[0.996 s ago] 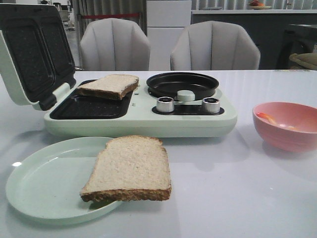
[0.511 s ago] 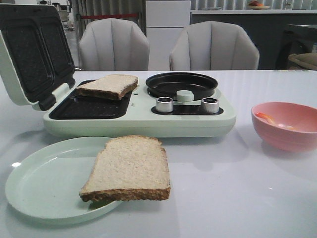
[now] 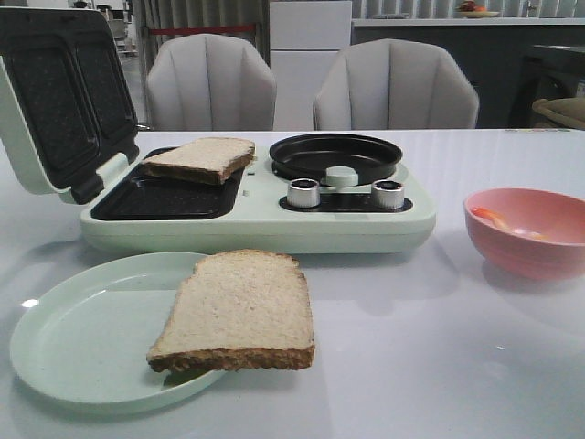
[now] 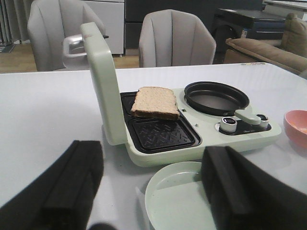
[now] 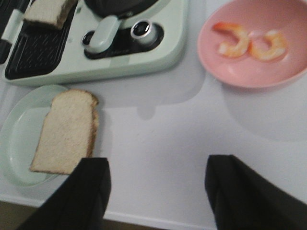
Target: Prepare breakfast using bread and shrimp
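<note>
Grippers, your left [image 4: 152, 191] and right [image 5: 156, 191], hang spread and empty; bread [image 5: 64, 132] lies near your right gripper, shrimp [image 5: 249, 44] well beyond it.

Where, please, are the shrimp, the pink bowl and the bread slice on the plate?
shrimp [image 5: 233, 42]: right wrist view, middle of one curled piece.
pink bowl [image 3: 521, 261]: front view, outer wall.
bread slice on the plate [image 3: 239, 308]: front view, centre of its top face.
</note>
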Robot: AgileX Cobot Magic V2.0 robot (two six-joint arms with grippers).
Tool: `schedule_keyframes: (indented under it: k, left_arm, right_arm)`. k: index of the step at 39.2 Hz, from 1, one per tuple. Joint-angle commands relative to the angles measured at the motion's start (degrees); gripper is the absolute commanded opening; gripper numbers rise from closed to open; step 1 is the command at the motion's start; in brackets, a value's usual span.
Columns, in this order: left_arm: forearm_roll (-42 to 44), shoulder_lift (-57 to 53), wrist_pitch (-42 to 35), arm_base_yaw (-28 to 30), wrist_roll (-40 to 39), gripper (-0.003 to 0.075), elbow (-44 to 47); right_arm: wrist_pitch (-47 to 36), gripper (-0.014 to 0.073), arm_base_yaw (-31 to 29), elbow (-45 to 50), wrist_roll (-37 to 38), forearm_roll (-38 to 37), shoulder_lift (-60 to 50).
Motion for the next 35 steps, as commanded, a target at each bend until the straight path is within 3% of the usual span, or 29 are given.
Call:
schedule_keyframes:
  k: [1, 11, 24, 30, 35]
  left_arm:
    - [1.1, 0.6, -4.2, -0.4, 0.0, 0.0511, -1.5]
    - [1.1, 0.6, -4.2, -0.4, 0.0, 0.0511, -1.5]
    - [1.1, 0.6, -4.2, -0.4, 0.0, 0.0511, -1.5]
    - [1.1, 0.6, -4.2, -0.4, 0.0, 0.0511, -1.5]
    - [1.1, 0.6, -4.2, -0.4, 0.0, 0.0511, -1.5]
  right_arm:
    - [1.4, 0.0531, 1.5, -5.5, -3.4, 7.4, 8.2]
    - [3.5, 0.0531, 3.6, -11.9, -20.1, 27.4, 27.5]
    - [5.9, 0.0531, 3.6, -13.6, -51.1, 57.9, 46.2]
    - [8.7, 0.0531, 3.6, -13.8, -59.8, 65.5, 52.0]
    - [10.7, 0.0531, 4.4, -15.3, -62.1, 67.2, 56.2]
